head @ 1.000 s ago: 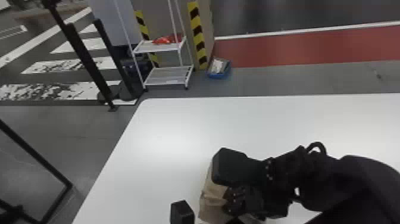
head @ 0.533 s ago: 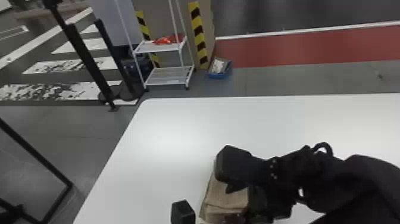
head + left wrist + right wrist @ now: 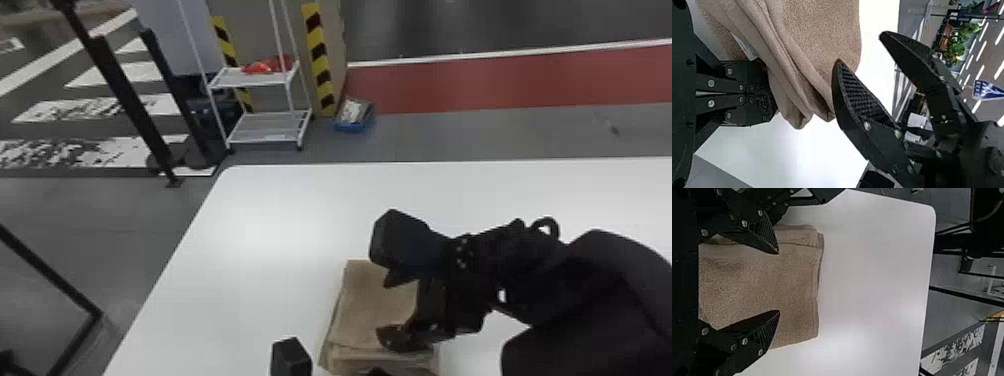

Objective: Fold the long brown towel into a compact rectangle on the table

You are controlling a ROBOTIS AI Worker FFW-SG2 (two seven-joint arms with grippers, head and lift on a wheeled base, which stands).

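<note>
Over the brown towel (image 3: 370,310), my right gripper (image 3: 386,307) stands open in the head view. The towel lies folded in layers on the white table, its near part partly behind that gripper. At the bottom edge shows a black part of my left gripper (image 3: 291,357). Seen from the left wrist, my left gripper (image 3: 774,94) is shut on a layered edge of the towel (image 3: 817,35), which hangs in soft folds beside its tips. In the right wrist view, the towel (image 3: 789,282) spreads flat between and beyond the parted fingers of my right gripper (image 3: 777,282).
The white table (image 3: 270,240) extends left of the towel and behind it, with its left edge running diagonally. Beyond it on the floor stand a white rack (image 3: 270,127), a blue bin (image 3: 354,117) and black posts.
My right gripper has opened and moved slightly right and away from the table's near side. More of the towel's top now shows, lying flatter. The left arm's visible part has hardly moved.
</note>
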